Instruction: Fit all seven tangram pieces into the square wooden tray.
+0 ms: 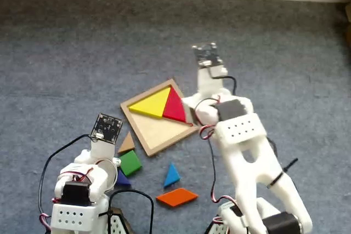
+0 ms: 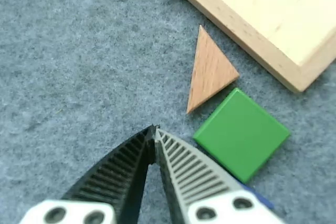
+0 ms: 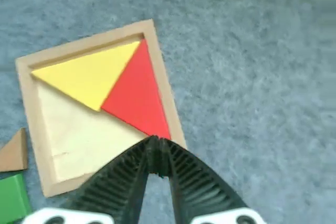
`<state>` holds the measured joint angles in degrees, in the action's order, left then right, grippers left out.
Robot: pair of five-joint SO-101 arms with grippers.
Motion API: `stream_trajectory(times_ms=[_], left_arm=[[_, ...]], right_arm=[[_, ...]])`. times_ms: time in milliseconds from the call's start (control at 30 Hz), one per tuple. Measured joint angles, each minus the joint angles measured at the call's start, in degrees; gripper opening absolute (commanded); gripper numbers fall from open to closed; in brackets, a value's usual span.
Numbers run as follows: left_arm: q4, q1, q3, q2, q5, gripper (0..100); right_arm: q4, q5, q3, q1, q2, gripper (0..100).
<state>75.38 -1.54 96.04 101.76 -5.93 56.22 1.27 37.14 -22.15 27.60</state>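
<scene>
Where we look down from the high view, the tray holds the yellow triangle and red triangle; the green square lies outside it. In the left wrist view, our left gripper is pinched closed, empty, near that square. In the right wrist view, our right gripper, closed and empty, hangs by the tray's edge.

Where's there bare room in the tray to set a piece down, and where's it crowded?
Half of the tray, bordered by the yellow triangle and red triangle, toward the arms, is bare. Crowded: wooden triangle and green square beside the left gripper.
</scene>
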Motion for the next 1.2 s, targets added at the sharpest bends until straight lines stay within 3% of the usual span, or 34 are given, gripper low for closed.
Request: stream_trajectory(times_ms=[267, 467, 700, 1200], left_arm=[[0.0, 0.0, 0.0, 0.0, 0.0, 0], [0.0, 0.0, 0.0, 0.0, 0.0, 0], [0.0, 0.0, 0.0, 0.0, 0.0, 0], [0.0, 0.0, 0.0, 0.0, 0.0, 0]], right_arm=[[12.31, 0.0, 2.02, 12.75, 5.89, 1.2], [10.29, 0.0, 12.92, 20.22, 14.59, 1.2], [-1.23, 0.0, 32.53, 23.21, 29.98, 1.2], [-2.29, 0.0, 56.44, 26.46, 54.51, 1.2]])
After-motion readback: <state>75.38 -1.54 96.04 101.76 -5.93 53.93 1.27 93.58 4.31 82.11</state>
